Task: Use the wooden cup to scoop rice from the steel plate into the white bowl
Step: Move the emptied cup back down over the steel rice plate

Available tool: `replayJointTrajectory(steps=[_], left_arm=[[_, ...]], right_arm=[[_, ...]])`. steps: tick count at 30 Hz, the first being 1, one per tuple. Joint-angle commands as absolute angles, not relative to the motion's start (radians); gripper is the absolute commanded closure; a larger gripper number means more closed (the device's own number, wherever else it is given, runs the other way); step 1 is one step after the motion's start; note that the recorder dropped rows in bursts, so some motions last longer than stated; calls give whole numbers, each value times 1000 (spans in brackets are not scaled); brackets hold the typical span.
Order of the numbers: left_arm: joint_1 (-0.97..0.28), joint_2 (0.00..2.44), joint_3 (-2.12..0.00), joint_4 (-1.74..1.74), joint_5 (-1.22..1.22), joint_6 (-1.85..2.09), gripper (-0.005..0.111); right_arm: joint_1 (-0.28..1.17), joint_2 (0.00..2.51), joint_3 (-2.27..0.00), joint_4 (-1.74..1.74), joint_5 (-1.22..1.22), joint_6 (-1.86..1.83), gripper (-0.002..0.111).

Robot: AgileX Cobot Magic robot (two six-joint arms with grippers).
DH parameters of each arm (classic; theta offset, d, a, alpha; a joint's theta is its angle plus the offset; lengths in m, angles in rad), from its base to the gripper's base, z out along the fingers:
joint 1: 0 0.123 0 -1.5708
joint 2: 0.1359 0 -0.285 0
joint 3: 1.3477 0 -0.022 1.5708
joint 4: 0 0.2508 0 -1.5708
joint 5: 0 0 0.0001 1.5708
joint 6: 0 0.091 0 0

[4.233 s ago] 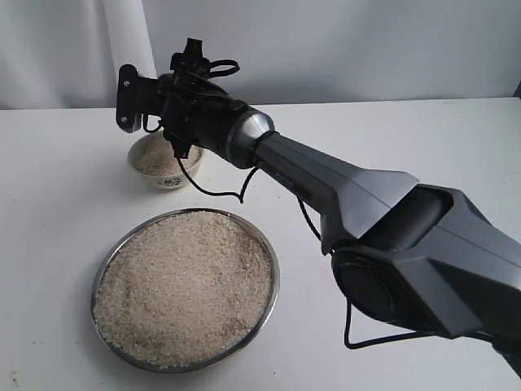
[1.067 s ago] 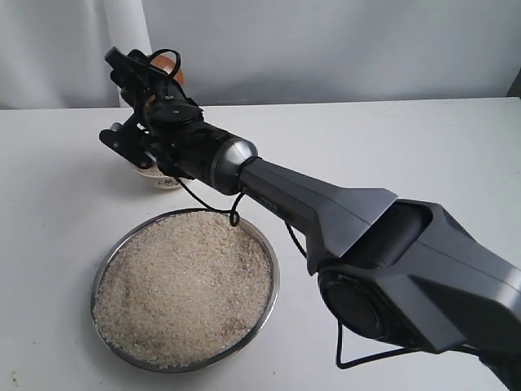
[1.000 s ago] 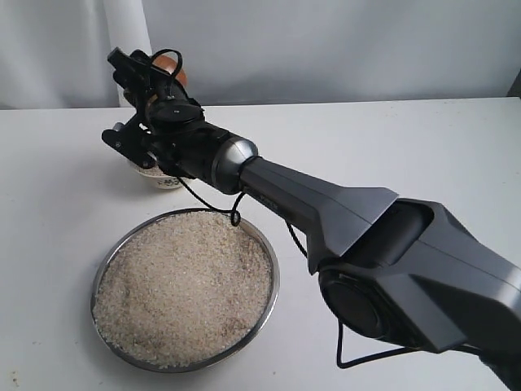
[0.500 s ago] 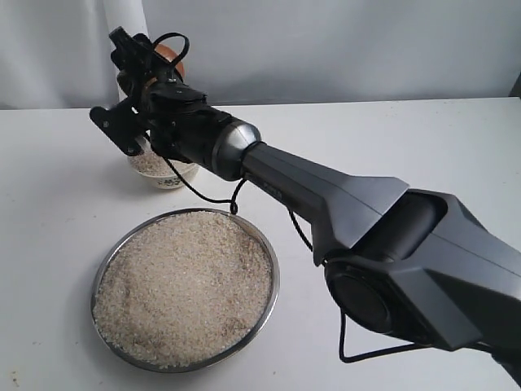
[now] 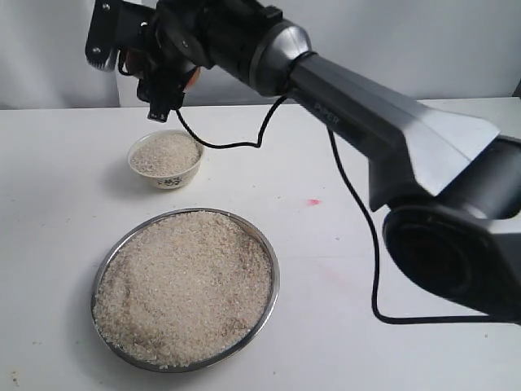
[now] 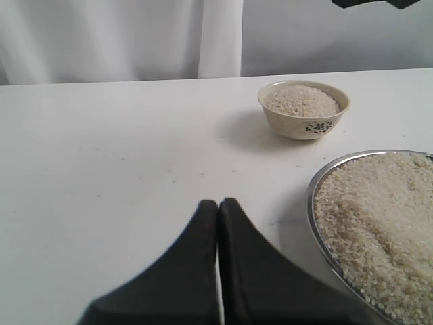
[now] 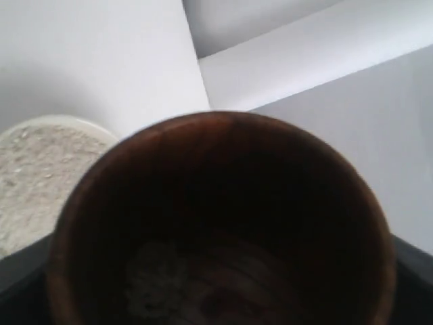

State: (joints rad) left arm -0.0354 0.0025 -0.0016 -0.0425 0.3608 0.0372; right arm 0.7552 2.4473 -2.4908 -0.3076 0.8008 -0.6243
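- The right claw (image 5: pixel 134 69) grips the wooden cup (image 7: pixel 223 223); the jaws stand wide apart with the cup filling the gap, and the dark fingers show on either side of it in the right wrist view
- The cup is up in the air at the far left of the counter (image 5: pixel 65 244), higher than the white bowl (image 5: pixel 166 159) and clear of it; in the exterior view only a small reddish-brown patch of it peeks out from behind the claw
- Seen from the right wrist, the cup's mouth faces the camera; the inside is dark, with a pale blurred patch low down, and I cannot tell whether that is grains or a sheen on the wood
- The right arm (image 5: pixel 366 90) stretches across from the right side of the exterior view to the upper left
- The white bowl stands upright on the counter, just beyond the steel plate (image 5: pixel 275 281) and apart from it, with a dark printed mark on its side; it is filled to the rim with a low mound of grains
- The rice (image 5: pixel 183 285) fills the steel plate in a broad heap that reaches almost to the raised rim all round
- The left claw (image 6: pixel 218 217) has its two dark fingers pressed together with nothing between them; it hangs over bare counter, with the plate near it on one side and the bowl farther off
- A small red speck (image 5: pixel 312 201) marks the counter to the right of the plate and bowl
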Motion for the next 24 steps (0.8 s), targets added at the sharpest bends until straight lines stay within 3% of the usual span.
replayJointTrajectory(steps=[1, 9, 24], left_arm=[[-41, 0, 0, -42, 347, 35, 107], [-41, 0, 0, -42, 347, 35, 107], [-41, 0, 0, -42, 347, 35, 107]], right_arm=[[749, 2363, -2373, -258, 942, -619, 108], [749, 2307, -2176, -238, 1209, -619, 108], [851, 2279, -2056, -334, 1221, -619, 108]])
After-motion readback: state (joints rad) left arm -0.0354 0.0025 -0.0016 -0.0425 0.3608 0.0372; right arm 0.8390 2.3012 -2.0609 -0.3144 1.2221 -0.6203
